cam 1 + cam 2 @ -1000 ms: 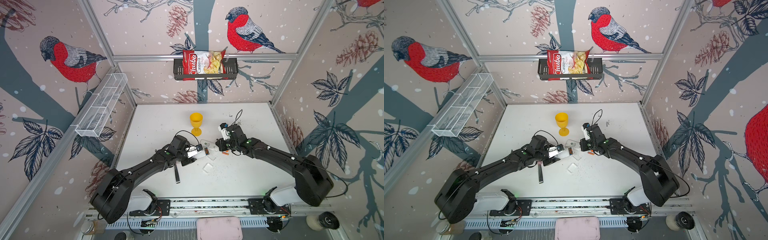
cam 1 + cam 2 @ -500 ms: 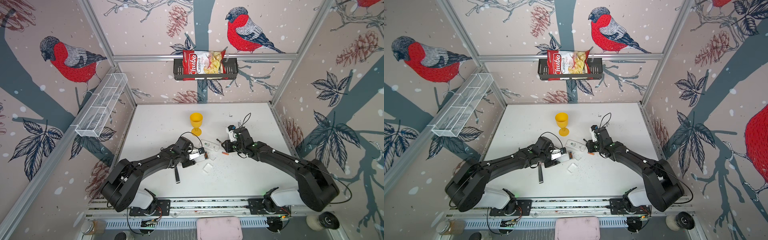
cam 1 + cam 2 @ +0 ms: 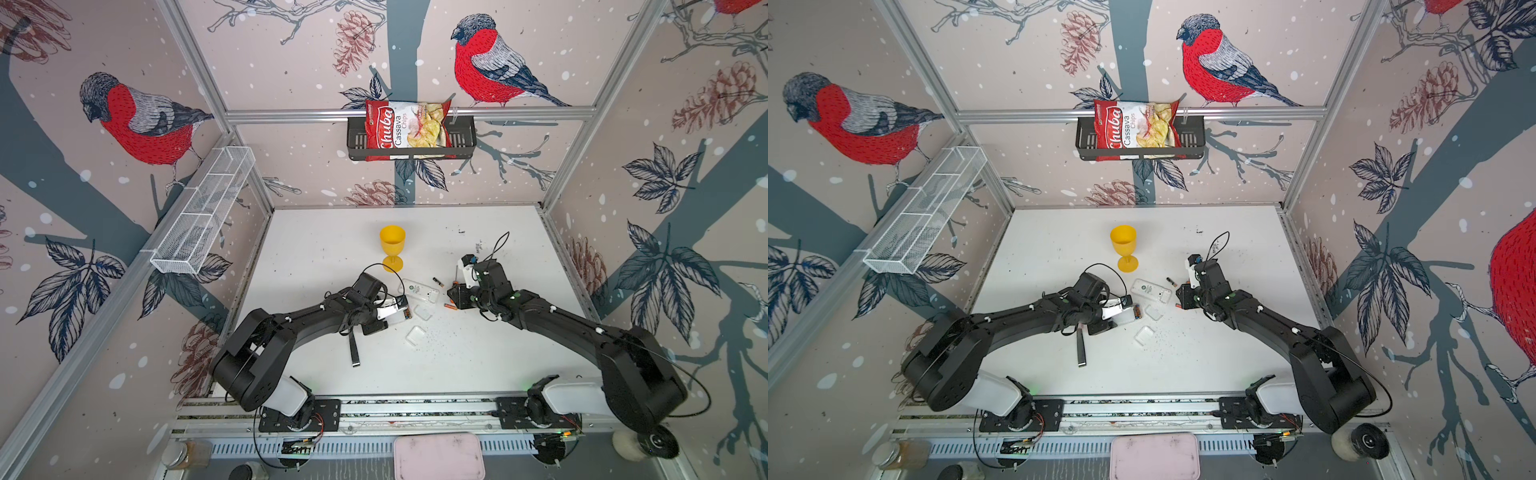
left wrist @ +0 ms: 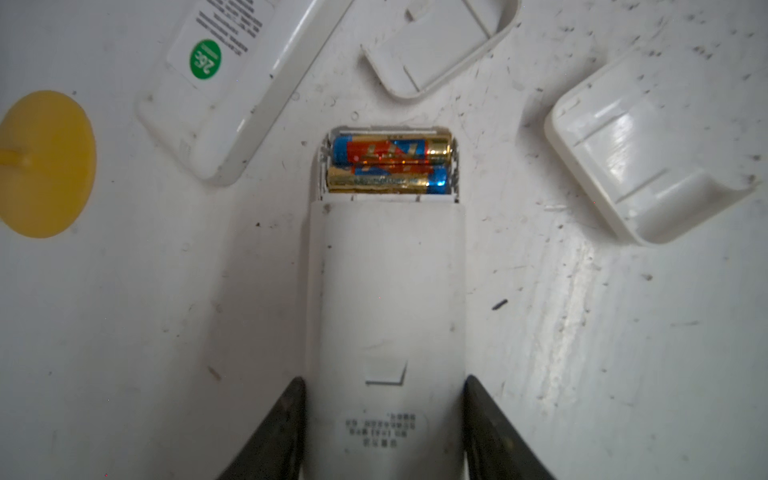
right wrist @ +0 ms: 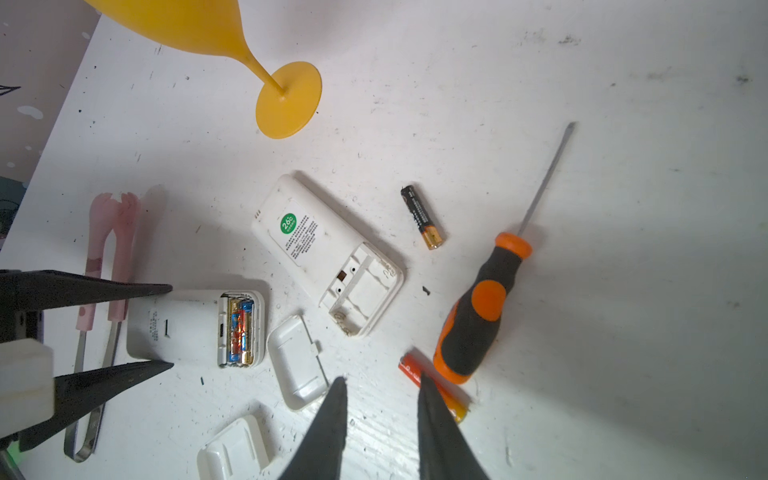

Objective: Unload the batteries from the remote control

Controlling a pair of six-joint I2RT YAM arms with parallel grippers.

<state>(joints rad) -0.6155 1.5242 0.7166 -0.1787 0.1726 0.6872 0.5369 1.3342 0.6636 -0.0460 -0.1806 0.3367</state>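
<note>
The left claw (image 4: pixel 384 380) is clamped on a white remote (image 4: pixel 386 291), with one dark finger pressed to each long side. In the left wrist view only the finger ends show, and the remote's near end is cut off by the frame. Whether the remote rests on the table (image 5: pixel 623 208) or is lifted off it cannot be told. Its far end is uncovered, and two batteries (image 4: pixel 390 166) lie side by side in the bay, blue, red and gold, their ends partly tucked behind the bay's rim. The right claw (image 5: pixel 380 378) hangs low over the table with its fingers a little apart and nothing between them. An orange battery (image 5: pixel 411 368) lies flat just beside it. One finger covers the battery's middle, so contact cannot be judged. In a top view it shows only as a small streak at the claw's tip. A black battery (image 5: pixel 422 217) with a gold end lies loose between a second remote (image 5: pixel 328 257), whose bay is empty, and a screwdriver (image 5: pixel 482 316). One white cover (image 5: pixel 297 361) lies near the held remote, and another cover (image 5: pixel 235 451) is cut off by the frame. A yellow goblet (image 5: pixel 286 99) stands beyond, its bowl mostly out of frame. Pink tweezers (image 5: pixel 112 249) are partly hidden behind the left claw.
</note>
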